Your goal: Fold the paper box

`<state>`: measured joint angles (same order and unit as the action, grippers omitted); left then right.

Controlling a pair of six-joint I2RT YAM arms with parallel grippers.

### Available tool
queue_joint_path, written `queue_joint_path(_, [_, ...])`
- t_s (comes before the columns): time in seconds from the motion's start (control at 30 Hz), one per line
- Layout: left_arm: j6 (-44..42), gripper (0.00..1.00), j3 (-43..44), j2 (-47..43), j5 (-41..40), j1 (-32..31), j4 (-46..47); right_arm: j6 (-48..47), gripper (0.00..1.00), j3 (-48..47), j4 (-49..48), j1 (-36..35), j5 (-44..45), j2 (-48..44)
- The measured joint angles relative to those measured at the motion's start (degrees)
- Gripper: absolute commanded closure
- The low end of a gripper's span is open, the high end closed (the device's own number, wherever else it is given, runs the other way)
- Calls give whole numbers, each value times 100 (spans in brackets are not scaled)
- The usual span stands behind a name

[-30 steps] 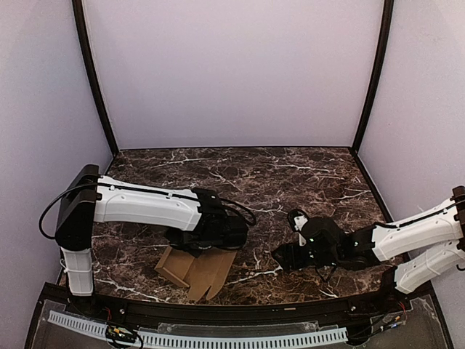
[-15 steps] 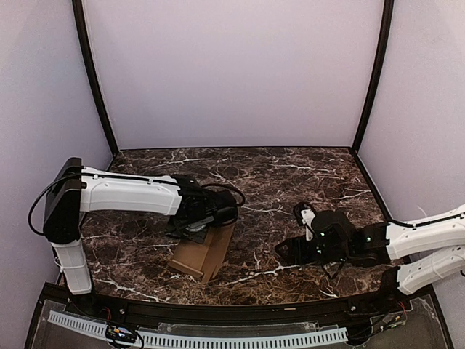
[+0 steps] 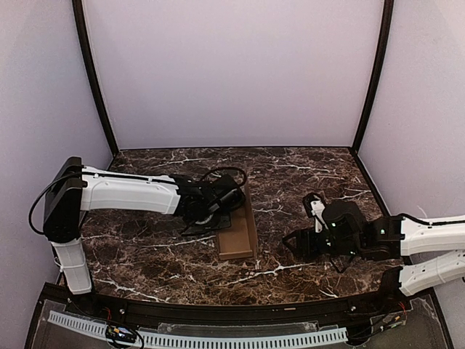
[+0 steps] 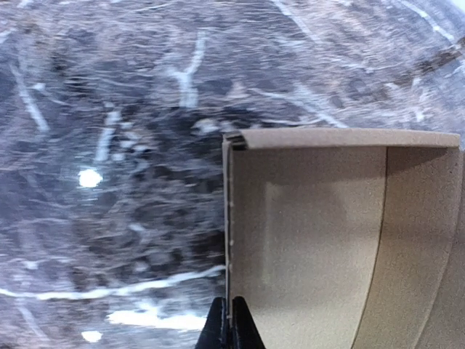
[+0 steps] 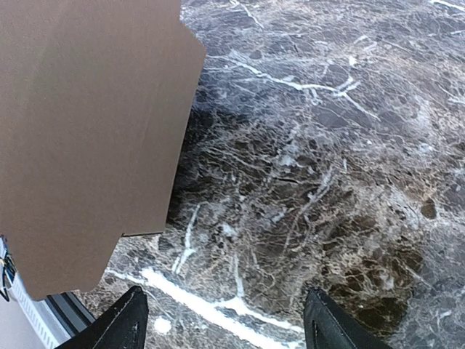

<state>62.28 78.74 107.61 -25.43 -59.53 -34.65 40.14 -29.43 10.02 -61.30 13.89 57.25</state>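
The paper box (image 3: 238, 231) is a tan cardboard sheet, partly folded, lying like an open tray on the marble table near its middle. My left gripper (image 3: 224, 211) is shut on its left panel; the left wrist view shows the thin panel edge (image 4: 229, 240) pinched between my closed fingertips (image 4: 231, 331), with the box's inner faces (image 4: 312, 247) curving off to the right. My right gripper (image 3: 293, 241) is open and empty, low over the table to the right of the box. In the right wrist view the box's flat outer face (image 5: 87, 131) fills the upper left, ahead of the spread fingertips (image 5: 127, 320).
The dark marble table (image 3: 290, 182) is bounded by lilac walls with black corner posts (image 3: 94, 80). A black rail with a white toothed strip (image 3: 218, 338) runs along the near edge. A black cable (image 3: 225, 174) loops above my left wrist.
My left gripper has carried the box up and to the right, turning it from a sloping sheet near the front edge to an open tray. My right gripper has shifted slightly right.
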Motion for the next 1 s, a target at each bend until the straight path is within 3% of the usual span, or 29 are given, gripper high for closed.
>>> queue_joint_path(0.13, [431,99,-57,105,278,0,820,7,27,0,247,28,55,-57])
queue_joint_path(0.37, [1300,86,-238,535,640,0,1849,92,27,-2,533,85,149,-166])
queue_joint_path(0.8, [1781,69,-319,713,929,0,2315,238,27,-2,715,109,214,-251])
queue_joint_path(1.0, [1725,65,-831,398,994,0,2398,251,27,7,726,109,236,-304])
